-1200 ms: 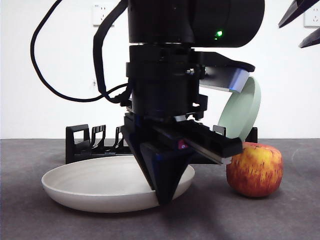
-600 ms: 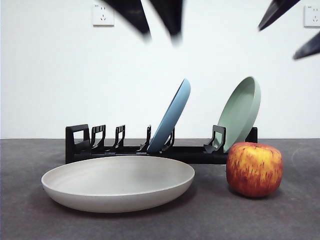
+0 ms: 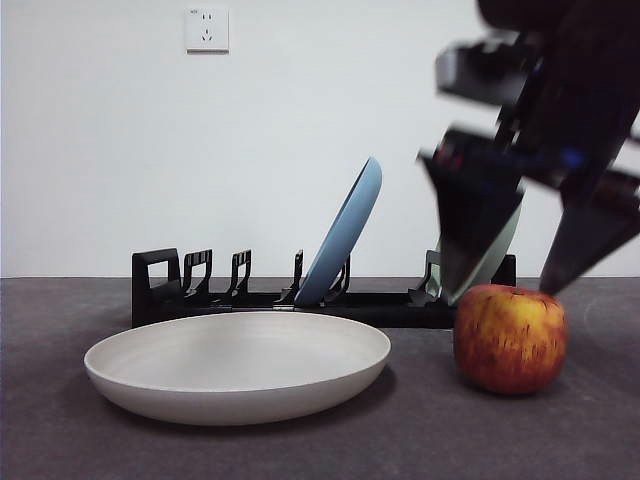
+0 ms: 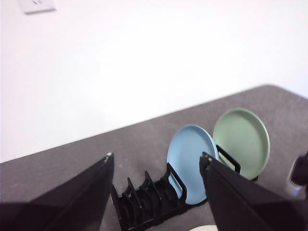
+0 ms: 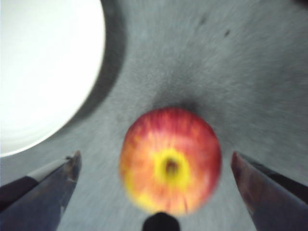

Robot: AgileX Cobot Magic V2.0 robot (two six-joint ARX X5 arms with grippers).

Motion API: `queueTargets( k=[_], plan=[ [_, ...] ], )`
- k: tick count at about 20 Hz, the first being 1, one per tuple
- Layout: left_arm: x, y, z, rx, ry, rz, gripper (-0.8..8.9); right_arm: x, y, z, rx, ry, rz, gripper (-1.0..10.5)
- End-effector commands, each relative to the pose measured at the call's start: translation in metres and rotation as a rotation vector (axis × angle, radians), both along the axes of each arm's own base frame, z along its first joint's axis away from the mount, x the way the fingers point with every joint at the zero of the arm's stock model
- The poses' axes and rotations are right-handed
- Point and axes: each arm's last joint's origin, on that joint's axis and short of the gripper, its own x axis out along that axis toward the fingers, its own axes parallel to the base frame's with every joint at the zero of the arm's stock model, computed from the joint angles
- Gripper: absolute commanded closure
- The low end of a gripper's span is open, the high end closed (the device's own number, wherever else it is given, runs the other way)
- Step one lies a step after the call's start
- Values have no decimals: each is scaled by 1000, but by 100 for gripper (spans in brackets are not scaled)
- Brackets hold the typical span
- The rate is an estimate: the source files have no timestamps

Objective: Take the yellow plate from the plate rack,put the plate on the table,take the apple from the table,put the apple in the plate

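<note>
The yellow plate point(image 3: 237, 365), cream and shallow, lies flat on the table point(image 3: 420, 440) in front of the plate rack point(image 3: 210, 295). The apple point(image 3: 510, 338) stands on the table to the plate's right. My right gripper point(image 3: 503, 280) hangs just above the apple, blurred, its jaws open and spread to either side. In the right wrist view the apple point(image 5: 171, 161) sits between the open jaws of this gripper point(image 5: 155, 156), with the plate point(image 5: 43, 72) beside it. My left gripper point(image 4: 156, 161) is open and empty, high above the rack point(image 4: 144, 204), out of the front view.
A blue plate point(image 3: 345, 235) and a pale green plate point(image 3: 497, 255) lean in the rack; the right gripper partly hides the green one. Both also show in the left wrist view: blue plate point(image 4: 190, 161), green plate point(image 4: 242, 142). A white wall stands behind.
The left gripper let go of the plate, rose and left the front view. The right gripper came down from the top right corner to just above the apple.
</note>
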Motion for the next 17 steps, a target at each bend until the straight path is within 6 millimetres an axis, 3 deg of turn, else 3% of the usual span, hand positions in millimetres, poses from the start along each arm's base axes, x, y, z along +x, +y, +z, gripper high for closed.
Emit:
queueTargets(
  k=[1,3,7,12,17],
  plan=[
    [-1,2,-1,-2,3,4,508,9,6,-18,-27,29,8,382],
    [-1,3,-2,8,9,5,508,14,9,-31,-43,58,2,422],
    [-1,3,-5,33,22,6,508,16,10,-39,-55,86,-6,931],
    [-1,4,-5,38,17,33,508,16,11,-31,-34,81,-27,959],
    [-1,4,-5,38,17,34,508,21,42,23,80,40,53,959]
  ],
)
